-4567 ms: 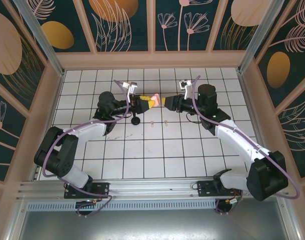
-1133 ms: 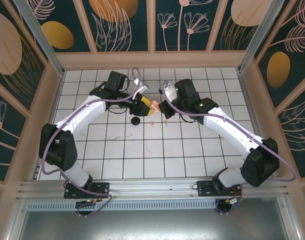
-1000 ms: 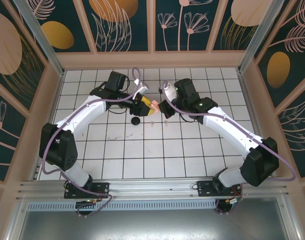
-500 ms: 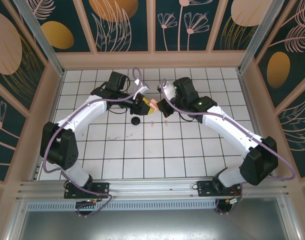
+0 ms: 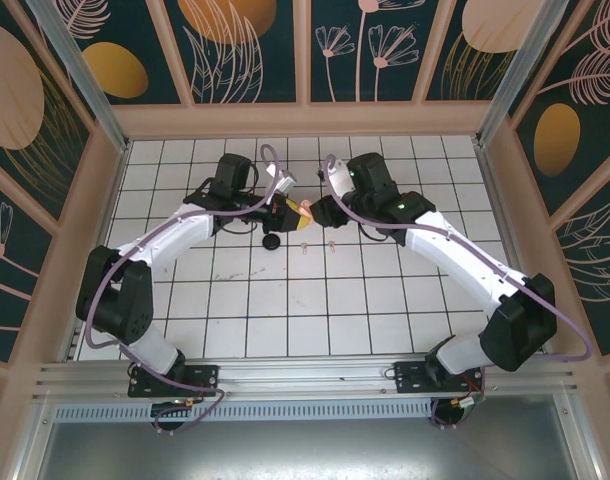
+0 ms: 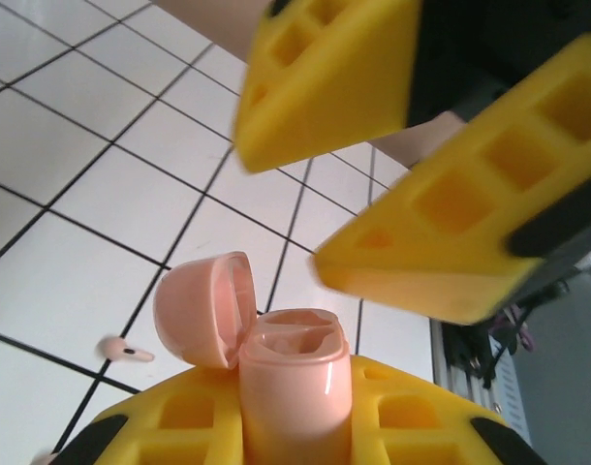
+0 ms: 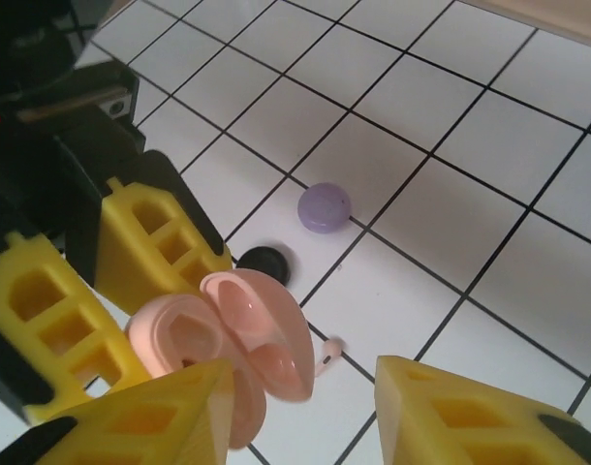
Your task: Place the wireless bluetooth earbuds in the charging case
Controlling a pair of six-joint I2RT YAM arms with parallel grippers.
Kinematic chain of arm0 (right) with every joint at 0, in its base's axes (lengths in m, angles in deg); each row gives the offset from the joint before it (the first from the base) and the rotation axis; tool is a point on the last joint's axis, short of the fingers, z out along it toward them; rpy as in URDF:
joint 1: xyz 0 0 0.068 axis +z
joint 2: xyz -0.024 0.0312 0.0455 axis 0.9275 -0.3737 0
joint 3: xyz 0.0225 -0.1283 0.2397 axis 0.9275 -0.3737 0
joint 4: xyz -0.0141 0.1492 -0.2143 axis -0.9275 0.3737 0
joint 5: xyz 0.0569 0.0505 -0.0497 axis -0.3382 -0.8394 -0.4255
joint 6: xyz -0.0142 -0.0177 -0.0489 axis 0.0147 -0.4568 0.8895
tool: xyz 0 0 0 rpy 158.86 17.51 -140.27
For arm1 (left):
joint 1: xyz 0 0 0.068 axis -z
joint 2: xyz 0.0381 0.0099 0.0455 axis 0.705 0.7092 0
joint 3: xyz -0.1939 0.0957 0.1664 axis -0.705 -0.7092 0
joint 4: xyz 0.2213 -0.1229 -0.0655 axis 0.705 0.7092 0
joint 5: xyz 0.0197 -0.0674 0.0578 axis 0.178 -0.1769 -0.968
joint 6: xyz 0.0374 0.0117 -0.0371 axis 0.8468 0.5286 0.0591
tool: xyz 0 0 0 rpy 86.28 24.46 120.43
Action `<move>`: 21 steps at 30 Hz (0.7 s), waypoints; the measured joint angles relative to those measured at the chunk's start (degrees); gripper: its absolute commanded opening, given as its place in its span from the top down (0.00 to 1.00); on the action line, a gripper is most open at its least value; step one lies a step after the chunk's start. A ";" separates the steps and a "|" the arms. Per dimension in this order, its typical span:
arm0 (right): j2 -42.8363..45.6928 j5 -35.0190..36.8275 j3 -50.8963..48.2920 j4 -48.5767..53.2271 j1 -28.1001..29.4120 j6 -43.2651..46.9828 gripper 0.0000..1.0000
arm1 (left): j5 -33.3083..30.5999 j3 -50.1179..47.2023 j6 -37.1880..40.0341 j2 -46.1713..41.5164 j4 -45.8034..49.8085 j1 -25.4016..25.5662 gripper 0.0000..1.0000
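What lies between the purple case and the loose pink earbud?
Bare tile, nothing else, between the purple case and pink earbud, in the right wrist view.

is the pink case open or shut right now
open: the pink case has its lid tipped back on the hinge, and the hollow inside shows from above

The left pincer (image 7: 170, 325) grips an open pink charging case (image 7: 262, 334), whose lid stands just beside one finger of the right pincer (image 7: 305, 392); the right pincer's jaws stand apart. On the white tiled desk (image 7: 451, 145) lie a lilac case (image 7: 325, 207), a black case (image 7: 264, 262) and two pink earbuds (image 7: 326, 355).
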 measured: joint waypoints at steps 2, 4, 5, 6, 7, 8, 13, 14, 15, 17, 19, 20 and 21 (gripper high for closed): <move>1.57 0.00 -0.63 -0.48 -0.85 -1.20 0.51 | -2.49 -2.12 -2.86 -1.07 -4.35 -0.39 1.00; 4.81 -0.02 -2.69 -0.90 -1.92 -3.06 0.51 | -5.62 -4.66 -6.01 -2.89 -9.29 -1.40 1.00; 6.12 0.00 -3.54 -0.92 -2.29 -3.80 0.51 | -7.13 -5.84 -7.34 -3.87 -11.54 -1.97 1.00; 7.52 0.04 -4.48 -0.96 -2.67 -4.83 0.51 | -8.90 -7.19 -8.76 -5.09 -14.03 -2.49 1.00; 8.48 0.20 -5.33 -1.03 -2.82 -6.10 0.51 | -10.82 -8.50 -10.01 -6.32 -16.39 -2.93 1.00; 8.85 0.26 -5.92 -1.16 -2.84 -7.10 0.51 | -12.85 -10.12 -11.17 -7.78 -18.99 -3.32 1.00; 5.09 2.40 -8.20 -2.19 -2.82 -14.93 0.51 | -24.11 -19.39 -16.20 -17.05 -30.93 -3.65 1.00; 3.72 2.89 -8.35 -2.29 -2.82 -16.50 0.51 | -25.94 -20.70 -16.76 -18.45 -32.76 -3.65 1.00; 1.99 3.39 -8.37 -2.40 -2.69 -18.32 0.51 | -28.06 -22.25 -17.51 -20.22 -34.67 -3.65 1.00; -1.11 3.98 -8.35 -3.06 -2.27 -21.29 0.51 | -31.93 -24.76 -18.91 -23.04 -38.42 -3.65 1.00; -4.76 5.01 -7.78 -2.97 -1.31 -24.35 0.52 | -35.10 -26.67 -20.17 -25.11 -41.53 -3.65 1.00; -6.60 5.35 -7.10 -2.80 -0.79 -25.49 0.52 | -36.20 -27.28 -20.68 -25.70 -42.69 -3.65 1.00; -8.90 6.05 -5.75 -2.21 -0.13 -26.73 0.52 | -37.29 -27.89 -21.22 -26.25 -43.80 -3.65 1.00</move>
